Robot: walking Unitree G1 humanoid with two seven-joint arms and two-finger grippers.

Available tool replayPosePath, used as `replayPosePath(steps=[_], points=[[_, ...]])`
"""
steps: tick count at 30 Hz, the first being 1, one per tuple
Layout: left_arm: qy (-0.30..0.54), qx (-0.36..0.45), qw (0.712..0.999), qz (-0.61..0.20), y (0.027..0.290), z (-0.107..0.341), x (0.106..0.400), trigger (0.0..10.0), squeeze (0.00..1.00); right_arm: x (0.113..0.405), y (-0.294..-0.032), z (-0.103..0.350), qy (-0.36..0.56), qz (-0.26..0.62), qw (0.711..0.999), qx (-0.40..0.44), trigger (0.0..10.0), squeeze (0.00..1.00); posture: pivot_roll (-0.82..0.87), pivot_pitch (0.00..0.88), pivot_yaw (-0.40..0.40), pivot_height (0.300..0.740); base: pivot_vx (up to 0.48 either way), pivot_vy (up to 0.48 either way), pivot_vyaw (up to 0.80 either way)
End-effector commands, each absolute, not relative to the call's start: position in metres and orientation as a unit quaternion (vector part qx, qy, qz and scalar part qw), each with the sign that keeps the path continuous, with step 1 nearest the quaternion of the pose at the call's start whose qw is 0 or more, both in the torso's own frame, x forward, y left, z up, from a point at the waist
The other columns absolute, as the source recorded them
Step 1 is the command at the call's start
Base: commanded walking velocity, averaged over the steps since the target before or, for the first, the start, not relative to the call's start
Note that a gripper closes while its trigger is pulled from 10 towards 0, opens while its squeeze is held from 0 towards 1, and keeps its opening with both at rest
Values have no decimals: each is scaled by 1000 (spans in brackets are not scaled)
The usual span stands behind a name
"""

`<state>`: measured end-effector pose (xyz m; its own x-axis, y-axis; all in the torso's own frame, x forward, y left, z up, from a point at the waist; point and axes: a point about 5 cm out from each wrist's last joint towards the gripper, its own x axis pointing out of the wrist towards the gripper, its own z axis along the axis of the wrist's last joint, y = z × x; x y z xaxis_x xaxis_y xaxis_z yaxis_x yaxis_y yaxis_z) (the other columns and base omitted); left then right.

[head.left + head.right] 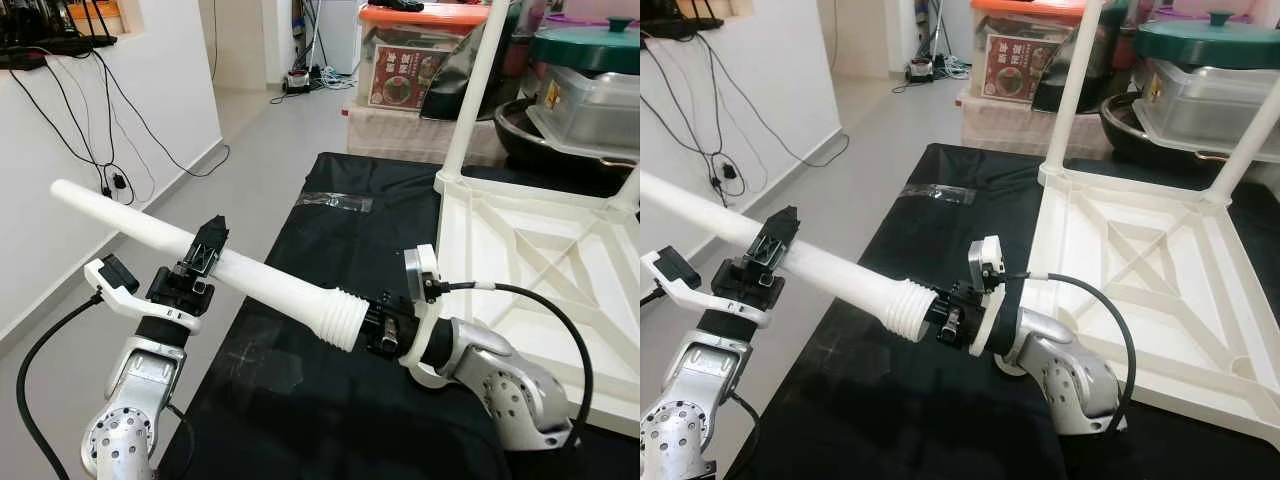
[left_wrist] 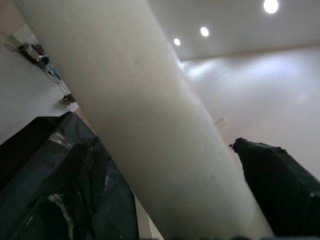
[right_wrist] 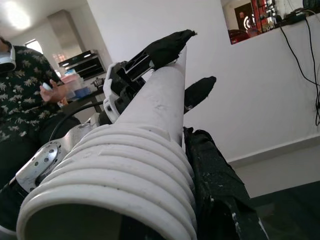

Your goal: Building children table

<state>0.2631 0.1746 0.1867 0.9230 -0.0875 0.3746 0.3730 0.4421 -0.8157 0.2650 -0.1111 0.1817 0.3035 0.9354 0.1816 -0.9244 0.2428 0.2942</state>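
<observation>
Where both grippers clamp it, white table leg [image 1: 200, 255], long, smooth, ribbed end

- No text in these frames can be read for certain.
- A red printed label [image 1: 399, 77] stands on the front of a clear storage box with an orange lid [image 1: 425, 16]; it bears pale characters beside a picture of food, too small to make out.
- A yellow and dark sticker [image 1: 552, 94] sits on a clear container under a green lid; its print is illegible.
</observation>
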Motion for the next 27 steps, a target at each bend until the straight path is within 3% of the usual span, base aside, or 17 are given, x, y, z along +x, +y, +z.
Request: replayPosePath(steps=[1,2,3,4,5,12,21,22,26,27], points=[[-143,-539,820,-127,173,185,267,10000,0,257,-111,184,15,617,767,176,0,0,-35,0,-20,740,0,0,0],[-143,-539,820,-127,173,185,267,10000,0,257,-111,184,15,617,767,176,0,0,-35,0,-20,740,0,0,0],[-164,-541,817,-118,179,189,268,6627,0,254,-112,182,24,625,761,172,0,0,-36,0,-20,740,0,0,0],[-180,-541,814,-111,184,192,268,6627,0,252,-114,180,30,629,758,168,0,0,-36,0,-20,740,0,0,0],[-198,-544,808,-110,188,196,266,0,0,252,-116,177,38,630,757,166,0,0,-36,0,-22,740,0,0,0],[-221,-549,800,-96,195,202,262,0,0,255,-122,174,50,620,765,168,0,0,-36,0,-25,740,0,0,0],[-206,-543,810,-78,195,197,263,0,0,258,-119,171,57,603,777,174,0,0,-35,0,-25,740,0,0,0],[-204,-542,811,-76,196,196,264,0,0,259,-119,169,66,594,783,171,10000,0,-38,0,-24,740,0,0,0],[-202,-544,811,-74,197,195,264,0,0,264,-120,164,89,573,798,165,10000,0,-39,0,-23,740,0,0,0],[-200,-545,811,-76,197,196,265,0,0,268,-122,162,97,555,809,169,10000,1000,-42,0,-23,740,0,0,0]])
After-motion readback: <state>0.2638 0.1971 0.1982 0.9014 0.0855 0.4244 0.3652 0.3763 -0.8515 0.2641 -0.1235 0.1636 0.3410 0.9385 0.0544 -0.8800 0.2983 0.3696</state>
